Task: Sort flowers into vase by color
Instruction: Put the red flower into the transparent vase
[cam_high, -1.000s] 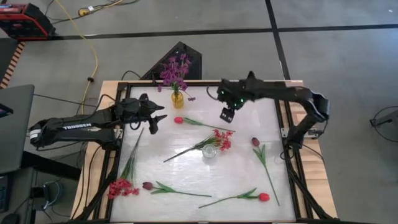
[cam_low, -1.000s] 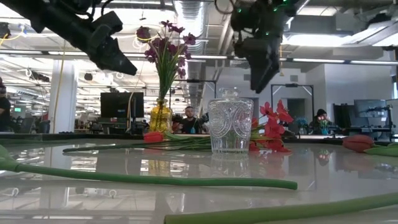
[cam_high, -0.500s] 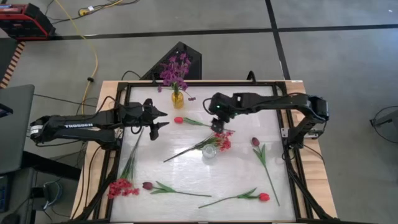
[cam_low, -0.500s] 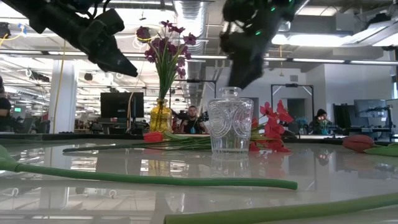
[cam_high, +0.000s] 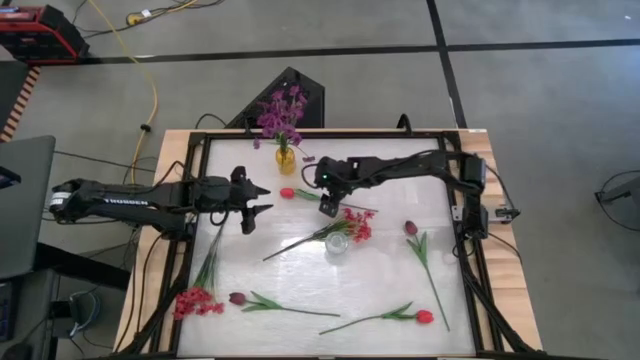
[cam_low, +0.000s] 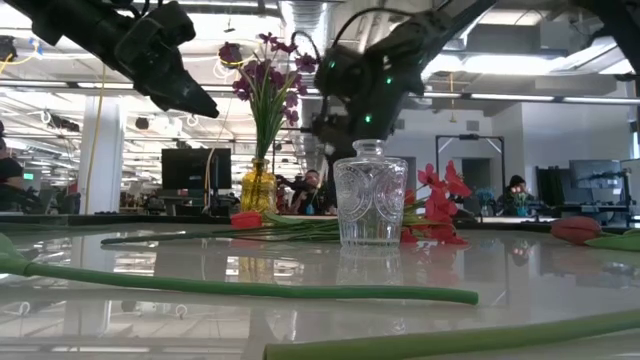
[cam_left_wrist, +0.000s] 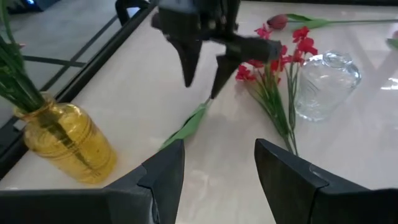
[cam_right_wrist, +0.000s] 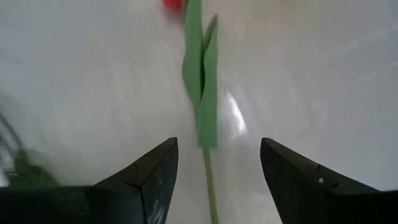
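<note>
A red tulip (cam_high: 287, 193) lies on the white table at the far middle, its stem (cam_high: 330, 201) running toward the right. My right gripper (cam_high: 328, 206) hangs open just above that stem, one finger on each side of the leaf (cam_right_wrist: 200, 81), apart from it. My left gripper (cam_high: 255, 203) hovers open and empty to the tulip's left. Purple flowers (cam_high: 282, 112) stand in the yellow vase (cam_high: 285, 160) at the far edge. A clear glass vase (cam_high: 338, 242) stands mid-table, with a red cluster (cam_high: 358, 225) lying against it.
More flowers lie flat on the table: a maroon tulip (cam_high: 410, 228) at the right, a red tulip (cam_high: 424, 317) near the front right, another maroon tulip (cam_high: 237, 298) and a red cluster (cam_high: 195, 302) at the front left. A black frame (cam_high: 200, 140) rims the table.
My right gripper has come down and toward the table's left, from above the far middle to just over the red tulip's stem, tipping its fingers downward and staying open. My left gripper has drifted a little toward the near edge. No flower has moved.
</note>
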